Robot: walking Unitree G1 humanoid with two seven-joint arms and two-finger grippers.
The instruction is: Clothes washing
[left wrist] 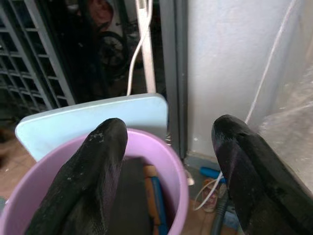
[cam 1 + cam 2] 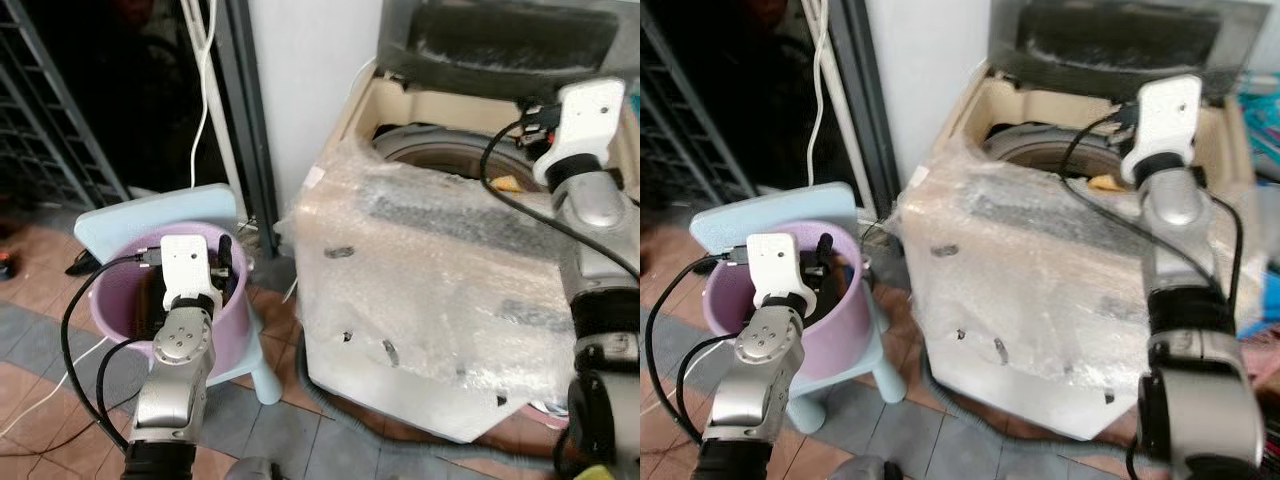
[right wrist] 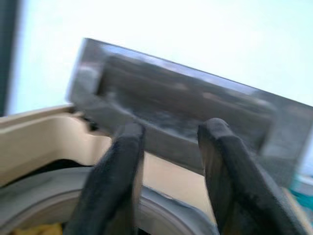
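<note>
Light blue stool holds the lilac bucket; left gripper gapes empty above it, right gripper parted over the washer drum.

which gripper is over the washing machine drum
The right gripper, open above the washing machine drum. The left gripper hangs over the purple bucket on the blue stool instead.

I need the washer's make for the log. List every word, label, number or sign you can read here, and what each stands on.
No text can be read in these pictures.
washing machine: its front is under cloudy plastic wrap; no brand or label shows through.
raised lid: blurred, no lettering made out.
purple bucket: plain, no print.
light blue stool: plain.
</note>
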